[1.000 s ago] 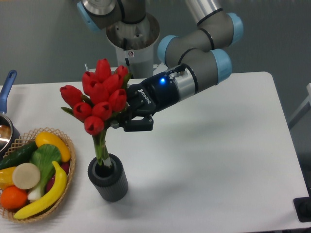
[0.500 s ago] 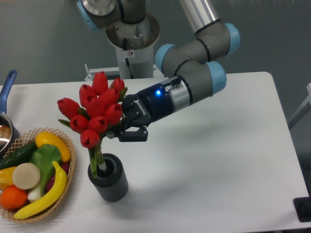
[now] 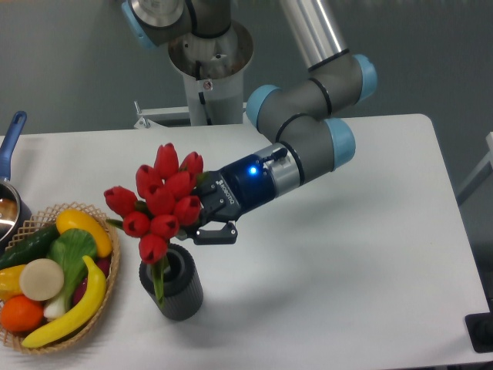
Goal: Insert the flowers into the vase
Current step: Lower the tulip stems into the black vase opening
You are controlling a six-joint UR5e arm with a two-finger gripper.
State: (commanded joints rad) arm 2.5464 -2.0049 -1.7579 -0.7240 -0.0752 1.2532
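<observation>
The flowers [image 3: 162, 202], a bunch of red tulip buds on green stems, are held by the gripper [image 3: 202, 225], whose dark fingers are closed around the bunch just under the buds. The bunch is tilted, with its heads directly above the vase [image 3: 172, 287] and its stems reaching down to the vase's left rim (whether the ends sit inside the mouth or lie against the outer wall cannot be told). The vase, a dark ribbed cylinder, stands upright on the white table [image 3: 347, 254]. A wicker basket [image 3: 108, 285] of fruit and vegetables is seen just to its left, and a blue-handled pot [image 3: 9, 177] at the table's left edge.
</observation>
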